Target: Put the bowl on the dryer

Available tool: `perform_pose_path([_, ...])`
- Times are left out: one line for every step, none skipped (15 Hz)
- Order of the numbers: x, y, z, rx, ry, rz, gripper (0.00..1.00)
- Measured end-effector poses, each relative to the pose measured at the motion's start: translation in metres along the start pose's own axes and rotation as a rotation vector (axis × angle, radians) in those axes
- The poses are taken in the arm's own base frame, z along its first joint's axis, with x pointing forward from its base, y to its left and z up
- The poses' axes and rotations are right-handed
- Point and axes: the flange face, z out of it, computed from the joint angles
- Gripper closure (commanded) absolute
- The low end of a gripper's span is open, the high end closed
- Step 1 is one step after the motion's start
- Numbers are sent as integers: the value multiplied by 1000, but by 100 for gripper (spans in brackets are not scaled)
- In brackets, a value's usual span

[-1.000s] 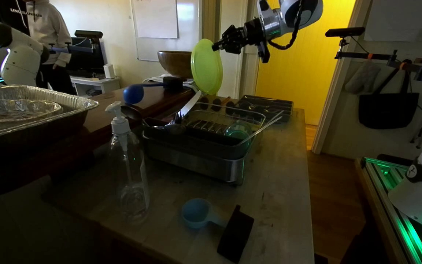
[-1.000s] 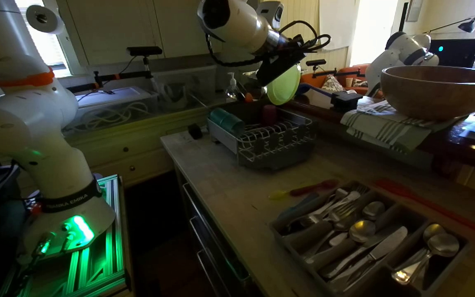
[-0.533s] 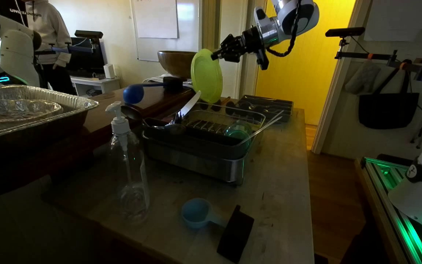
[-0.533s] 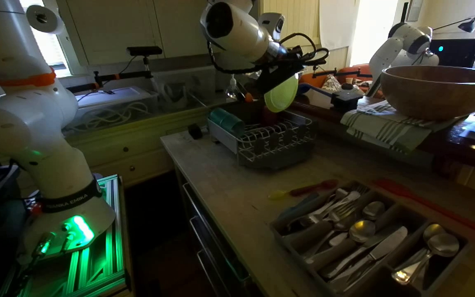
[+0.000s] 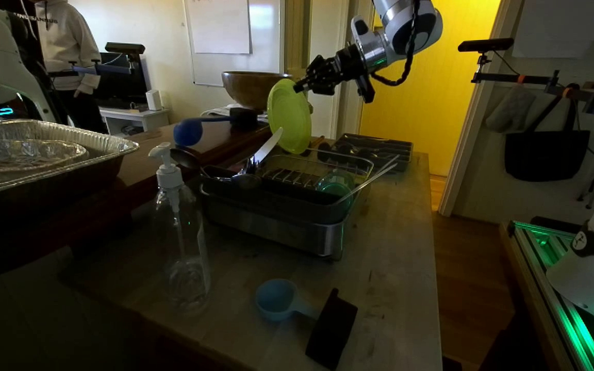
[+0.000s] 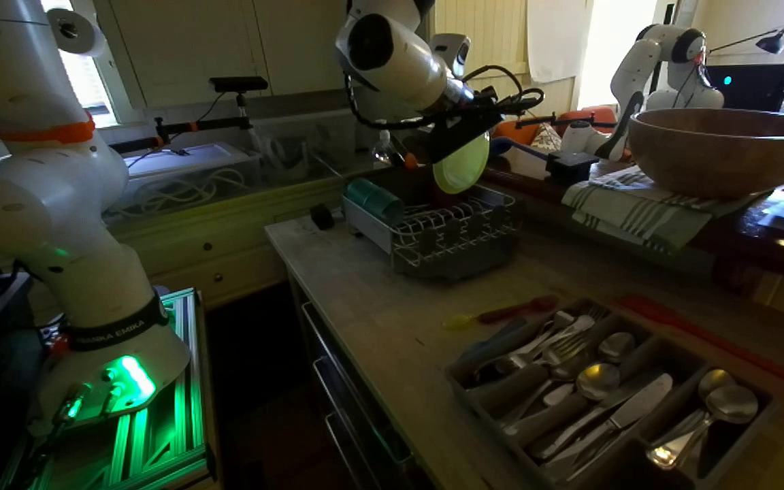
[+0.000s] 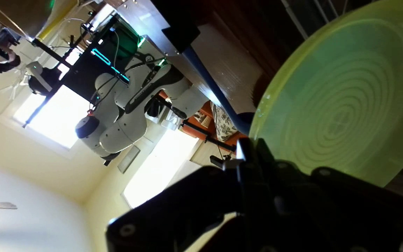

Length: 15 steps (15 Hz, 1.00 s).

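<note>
the bowl [image 5: 289,118] is with me, above the dryer [image 5: 276,226] as far as both exterior views show: my gripper [image 5: 299,87] is clenched on its upper rim, and the rest of it hangs downward from that pinch, between me and the dryer. being round, it has no long axis, so what counts is its plane, which stands close to upright, turned on edge over the dryer rather than face up or face down. its lowest stretch of rim is the part nearest the dryer, with me at the opposite end, higher above the dryer; whether that rim touches the dryer, i cannot tell. in an exterior view a knife [image 5: 268,146] rises out of the dryer and its tip meets the bowl's edge by line of sight, contact unclear. a teal tumbler [image 6: 375,200] lies inside the dryer, off to one side of the bowl. i judge this to be the lowering step, most of the carry done: the next move should be mainly down into the dryer, lower rim first, plane lined up with the dryer's rows. a rim pinch like mine may let the bowl twist if that edge catches on the dryer.
</note>
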Motion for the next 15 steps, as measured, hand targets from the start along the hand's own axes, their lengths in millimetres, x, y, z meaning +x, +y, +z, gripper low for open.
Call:
perform_pose_path([3,2,0,3,2,-16,99])
perform_pose_path([6,5,1,6,3,-35,99])
perform_pose_path([9,7,1,8,4,-52,99])
perform_pose_path([10,10,1,10,4,-66,99])
perform_pose_path([11,10,1,14,2,-76,99])
perform_pose_path([9,9,2,20,-1,-83,99])
perform_pose_path([7,8,3,28,-5,-88,99])
perform_pose_path([5,6,4,37,-10,-93,99])
perform_pose_path([2,4,6,47,-16,-99,99])
perform_pose_path([-1,2,8,58,-21,-105,99])
perform_pose_path([-4,0,10,67,-26,-111,99])
perform_pose_path([-6,-2,12,77,-31,-120,99])
perform_pose_path([-8,-3,13,87,-36,-130,99])
perform_pose_path([-9,-4,14,96,-40,-143,99])
perform_pose_path([-9,-3,15,105,-44,-161,99])
